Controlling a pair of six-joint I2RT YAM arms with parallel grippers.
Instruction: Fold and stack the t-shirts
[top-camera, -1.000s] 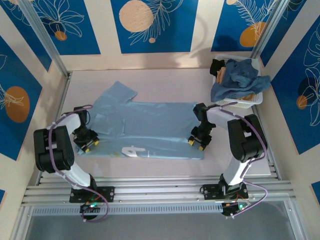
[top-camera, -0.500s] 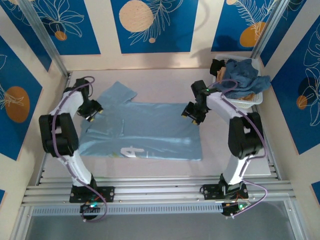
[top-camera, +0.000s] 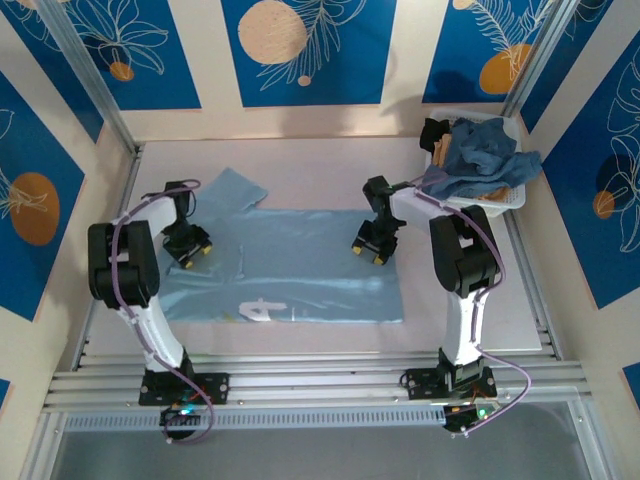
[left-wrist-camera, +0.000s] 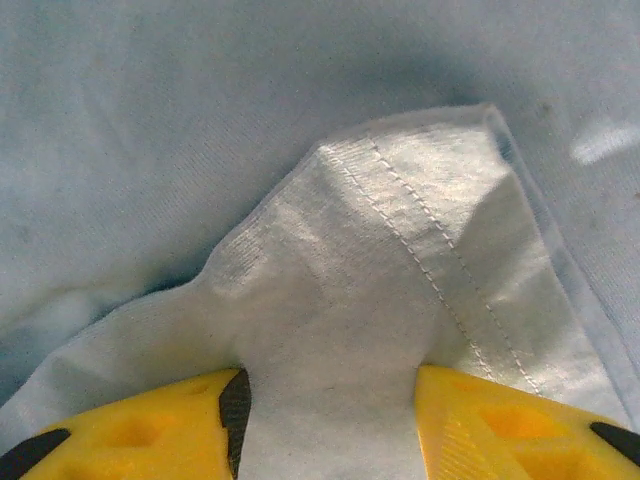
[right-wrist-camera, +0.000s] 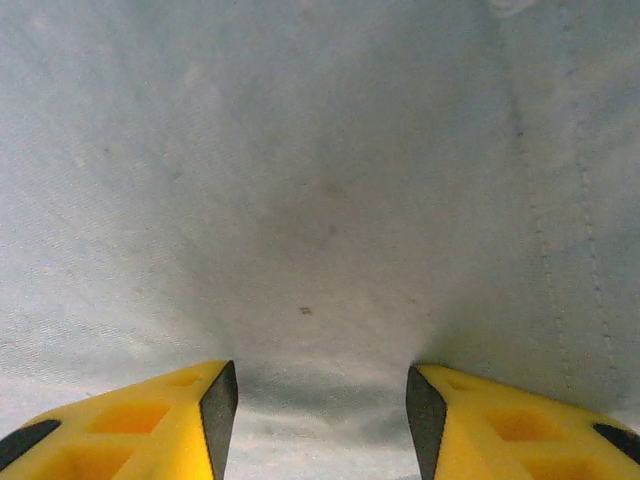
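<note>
**Item 1: pale sky-blue cloth t-shirt** (top-camera: 300, 265). I see it spread flat on the pale tabletop (top-camera: 330, 165), lying between my 2 grippers, with most of its body on the base side of both. 1 short sleeve (top-camera: 235, 187) juts out beyond the left gripper, toward the right-hand side. The white lettering (top-camera: 262, 308) sits at the shirt's near edge, nearer the bases than the left gripper.

**Item 2: left gripper** (top-camera: 188, 245). It is black with yellow tips and sits low on the shirt's left margin. From its wrist camera, a raised fold (left-wrist-camera: 400, 270) with a double-stitched hem fills the gap between the 2 yellow fingers (left-wrist-camera: 130, 435). The jaws stand apart. I cannot tell whether they pinch the fold or only straddle it.

**Item 3: right gripper** (top-camera: 371, 245). It sits low over the shirt's far right corner. From its wrist camera the jaws stand parted, and smooth cloth lies flat ahead of them and under them. Nothing is clamped between them.

**Item 4: darker dusty-blue t-shirt** (top-camera: 482, 160). It is crumpled in a heap in the white plastic slatted basket (top-camera: 508, 203). It lies beyond the right gripper and to its right, apart from it. Part of the cloth hangs over the basket's rim.
</note>
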